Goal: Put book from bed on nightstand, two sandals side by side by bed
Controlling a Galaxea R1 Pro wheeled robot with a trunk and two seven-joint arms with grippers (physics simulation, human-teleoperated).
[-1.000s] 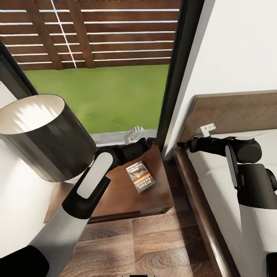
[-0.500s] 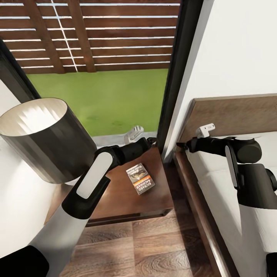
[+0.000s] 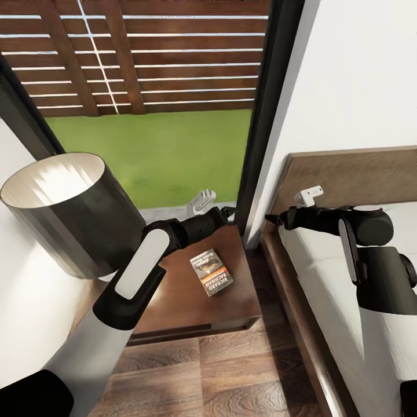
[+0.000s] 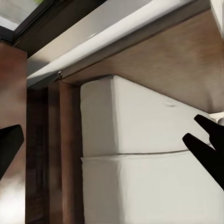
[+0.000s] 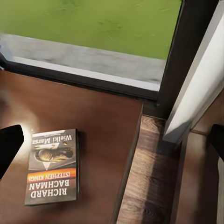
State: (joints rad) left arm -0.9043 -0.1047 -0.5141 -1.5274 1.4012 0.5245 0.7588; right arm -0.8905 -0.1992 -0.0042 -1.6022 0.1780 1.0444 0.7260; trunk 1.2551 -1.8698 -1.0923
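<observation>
The book (image 3: 211,272) lies flat on the nightstand (image 3: 174,301), apart from both arms, so that half of the task looks done. The left gripper (image 4: 112,140), above the nightstand's far edge, and the right gripper (image 5: 112,140), over the bed (image 3: 324,278), both hang spread wide and empty. Judging by this, the robot should retract both arms clear of the lamp (image 3: 69,214) and window (image 3: 150,116), then turn to seek the sandals.

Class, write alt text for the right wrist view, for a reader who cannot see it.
A small dark paperback with an orange band and white lettering lies flat on a glossy reddish-brown wooden nightstand top. Beyond it, a dark-framed window looks onto green grass; brown wood-plank floor runs beside the nightstand.
</observation>
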